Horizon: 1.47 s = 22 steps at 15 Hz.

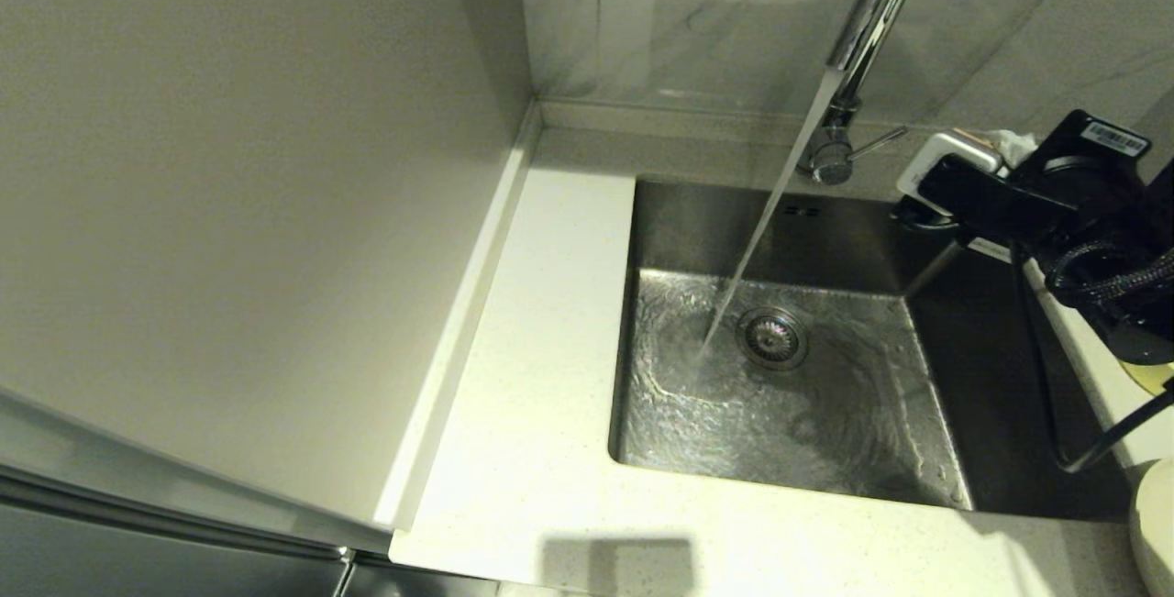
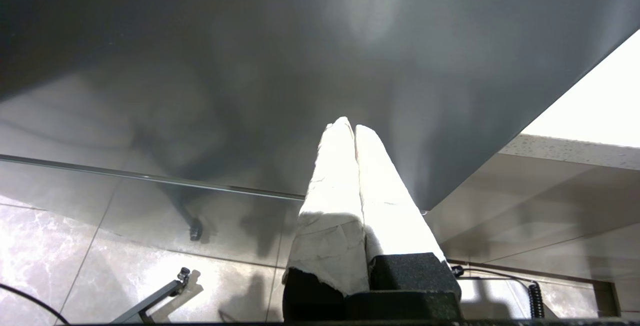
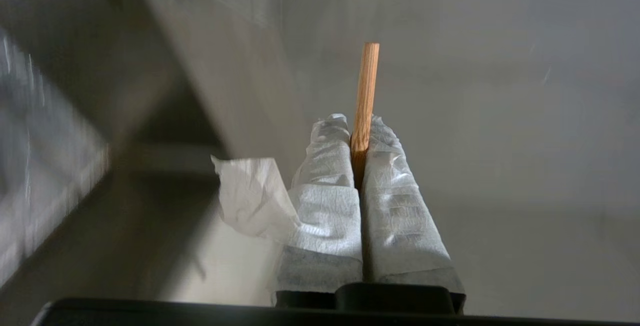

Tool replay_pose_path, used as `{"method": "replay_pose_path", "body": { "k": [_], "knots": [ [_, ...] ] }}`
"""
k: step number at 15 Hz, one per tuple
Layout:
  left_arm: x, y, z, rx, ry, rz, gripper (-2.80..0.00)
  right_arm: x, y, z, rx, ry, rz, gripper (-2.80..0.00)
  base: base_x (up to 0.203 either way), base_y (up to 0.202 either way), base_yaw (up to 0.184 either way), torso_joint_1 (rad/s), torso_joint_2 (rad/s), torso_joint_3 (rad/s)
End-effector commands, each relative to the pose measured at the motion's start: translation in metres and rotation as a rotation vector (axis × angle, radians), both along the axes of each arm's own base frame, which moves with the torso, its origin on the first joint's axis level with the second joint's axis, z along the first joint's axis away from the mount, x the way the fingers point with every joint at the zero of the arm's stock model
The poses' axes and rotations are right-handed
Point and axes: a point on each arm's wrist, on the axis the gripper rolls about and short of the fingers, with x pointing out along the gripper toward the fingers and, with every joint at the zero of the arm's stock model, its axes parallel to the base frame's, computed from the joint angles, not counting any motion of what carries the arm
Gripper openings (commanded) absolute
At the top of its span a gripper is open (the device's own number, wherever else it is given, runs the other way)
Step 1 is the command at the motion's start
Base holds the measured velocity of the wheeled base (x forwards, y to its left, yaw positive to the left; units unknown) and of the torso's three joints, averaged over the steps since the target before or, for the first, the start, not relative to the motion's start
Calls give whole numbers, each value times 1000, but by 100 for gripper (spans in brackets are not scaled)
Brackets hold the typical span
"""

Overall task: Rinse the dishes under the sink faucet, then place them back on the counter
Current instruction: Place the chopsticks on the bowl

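My right gripper (image 3: pixel 361 123) is shut on a thin wooden chopstick (image 3: pixel 367 78), whose end sticks out past the white-wrapped fingertips. In the head view that arm's black wrist (image 1: pixel 1036 198) hovers over the sink's back right corner, beside the faucet's base. The chrome faucet (image 1: pixel 871 19) pours a slanting stream of water (image 1: pixel 770 203) into the steel sink (image 1: pixel 715 221). A cream plate's rim (image 1: pixel 1154 524) shows at the right edge, and a pale yellow sliver of the bowl (image 1: pixel 1157 379) peeks from behind the arm. My left gripper (image 2: pixel 350 126) is parked, shut and empty, beside the counter.
The speckled counter (image 1: pixel 541 395) runs along the sink's left and front. The drain strainer (image 1: pixel 773 337) sits mid-basin beside the stream. A tall grey panel (image 1: pixel 257 212) closes off the left, and marble wall tiles (image 1: pixel 697 19) stand behind. The faucet's lever (image 1: pixel 876 143) points toward my right arm.
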Motion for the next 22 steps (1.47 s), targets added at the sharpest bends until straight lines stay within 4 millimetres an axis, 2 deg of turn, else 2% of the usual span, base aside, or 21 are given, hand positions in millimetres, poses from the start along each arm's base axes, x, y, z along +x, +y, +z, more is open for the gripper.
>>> {"method": "replay_pose_path", "body": {
  "k": [1, 5, 10, 18, 22],
  "knots": [
    [0, 0, 0, -1, -2, 0, -280, -24, -13, 9, 26, 19, -105, -280, 0, 0, 0, 0, 0, 0],
    [0, 0, 0, -1, -2, 0, -280, -25, -32, -16, 18, 139, -294, -280, 0, 0, 0, 0, 0, 0],
    [0, 0, 0, -1, -2, 0, -280, -22, -35, -44, -5, 240, -454, -280, 0, 0, 0, 0, 0, 0],
    [0, 0, 0, -1, -2, 0, -280, -44, -42, -70, -28, 313, -584, -280, 0, 0, 0, 0, 0, 0],
    [0, 0, 0, -1, -2, 0, -280, -56, -46, -80, -27, 333, -740, -280, 0, 0, 0, 0, 0, 0]
  ]
}}
